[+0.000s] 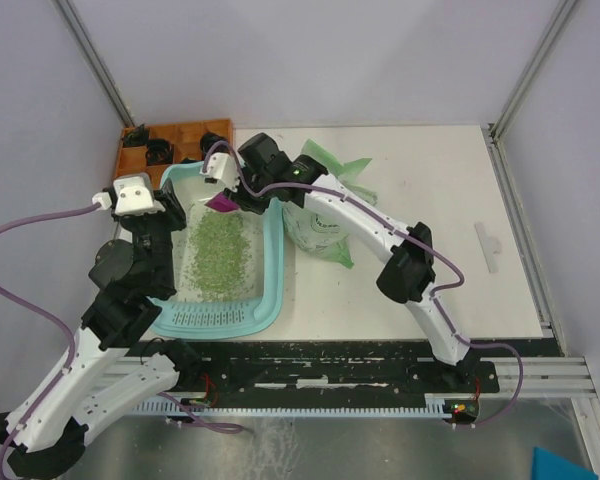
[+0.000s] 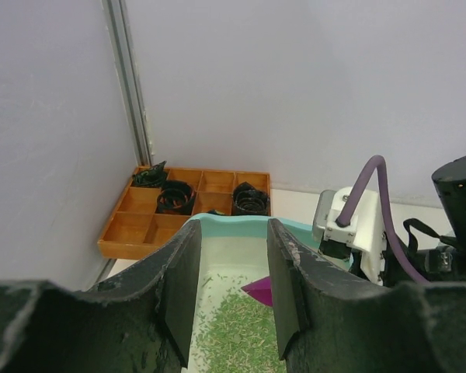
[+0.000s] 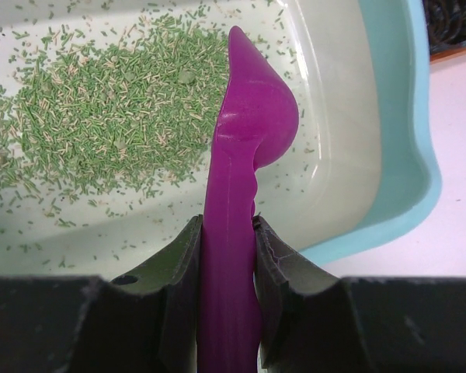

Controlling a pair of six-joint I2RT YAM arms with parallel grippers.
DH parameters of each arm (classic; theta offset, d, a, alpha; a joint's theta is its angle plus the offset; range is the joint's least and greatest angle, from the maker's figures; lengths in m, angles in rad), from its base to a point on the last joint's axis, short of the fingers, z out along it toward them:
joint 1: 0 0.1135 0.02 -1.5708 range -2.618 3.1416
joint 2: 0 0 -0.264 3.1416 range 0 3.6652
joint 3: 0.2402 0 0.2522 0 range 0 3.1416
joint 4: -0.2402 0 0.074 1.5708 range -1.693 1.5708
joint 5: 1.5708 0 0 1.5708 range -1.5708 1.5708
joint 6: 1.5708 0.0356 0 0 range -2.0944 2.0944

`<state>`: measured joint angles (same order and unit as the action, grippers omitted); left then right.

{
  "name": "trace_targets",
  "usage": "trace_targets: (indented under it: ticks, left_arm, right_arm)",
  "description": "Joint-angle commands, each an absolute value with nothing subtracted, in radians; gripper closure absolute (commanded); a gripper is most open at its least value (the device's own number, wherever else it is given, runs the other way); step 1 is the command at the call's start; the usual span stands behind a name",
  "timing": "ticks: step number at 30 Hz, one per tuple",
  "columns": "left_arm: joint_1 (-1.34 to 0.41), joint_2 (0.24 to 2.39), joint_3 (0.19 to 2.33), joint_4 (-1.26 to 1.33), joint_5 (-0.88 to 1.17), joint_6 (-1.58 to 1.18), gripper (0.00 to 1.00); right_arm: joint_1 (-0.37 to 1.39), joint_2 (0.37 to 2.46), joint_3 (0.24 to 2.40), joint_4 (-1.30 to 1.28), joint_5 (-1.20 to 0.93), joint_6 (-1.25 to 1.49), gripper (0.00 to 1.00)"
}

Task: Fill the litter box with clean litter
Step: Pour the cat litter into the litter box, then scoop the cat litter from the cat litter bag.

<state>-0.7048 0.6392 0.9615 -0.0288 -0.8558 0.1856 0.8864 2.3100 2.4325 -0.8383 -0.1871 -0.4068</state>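
Two arms reach over the litter box (image 1: 270,290) in my top view. The clean litter (image 1: 215,255) lies spread across its floor, and a pale green bag (image 1: 325,235) sits just to its right. On the left wrist camera I see the left gripper (image 2: 229,233) with its fingers apart and nothing between them, over the box. On the right wrist camera, the right gripper (image 3: 227,233) is clamped on the handle of the magenta scoop (image 3: 252,109), whose bowl is above the granules.

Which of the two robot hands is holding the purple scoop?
The right gripper: it clamps the magenta scoop by its handle over the litter box. The left gripper is open, holding nothing.
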Motion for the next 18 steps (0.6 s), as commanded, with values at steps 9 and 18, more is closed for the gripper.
trace_targets:
  ticks: [9,18]
  left_arm:
    - [-0.709,0.613,0.93,0.004,-0.86,0.131,0.54]
    - [-0.709,0.629,0.95,-0.005,-0.764,0.126,0.5]
  right_arm:
    - [0.914,2.139,2.385,-0.764,-0.046,-0.449,0.98]
    - [0.874,2.074,2.502,-0.902,-0.043,-0.365,0.98]
